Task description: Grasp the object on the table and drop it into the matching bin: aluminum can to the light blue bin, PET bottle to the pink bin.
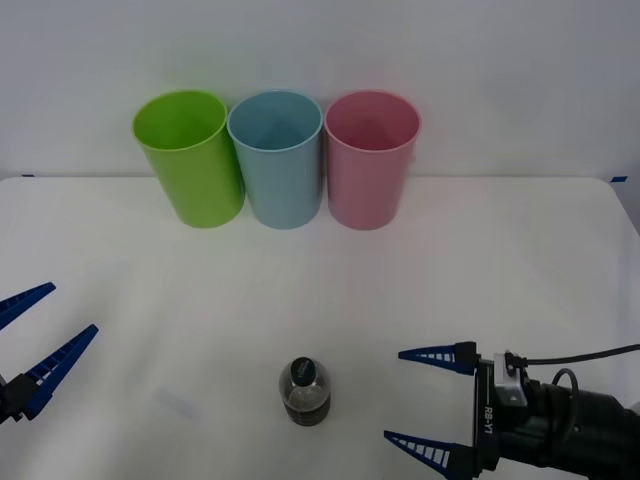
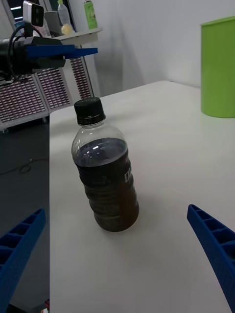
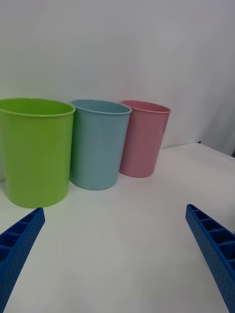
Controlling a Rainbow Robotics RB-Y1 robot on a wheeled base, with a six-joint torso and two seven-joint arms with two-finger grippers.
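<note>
Front view: bottle (image 1: 305, 391) upright on the near table (image 1: 520, 260), between the left gripper (image 1: 33, 335) and the right gripper (image 1: 428, 405), both spread wide. Green bin (image 1: 190, 160), blue bin (image 1: 277, 160) and pink bin (image 1: 370, 160) stand in a row at the far edge.

Right wrist view: bottle (image 2: 104, 166) ahead of the wide-spread fingers (image 2: 213, 244), untouched.

Left wrist view: fingers (image 3: 210, 244) wide, facing the three bins.
</note>
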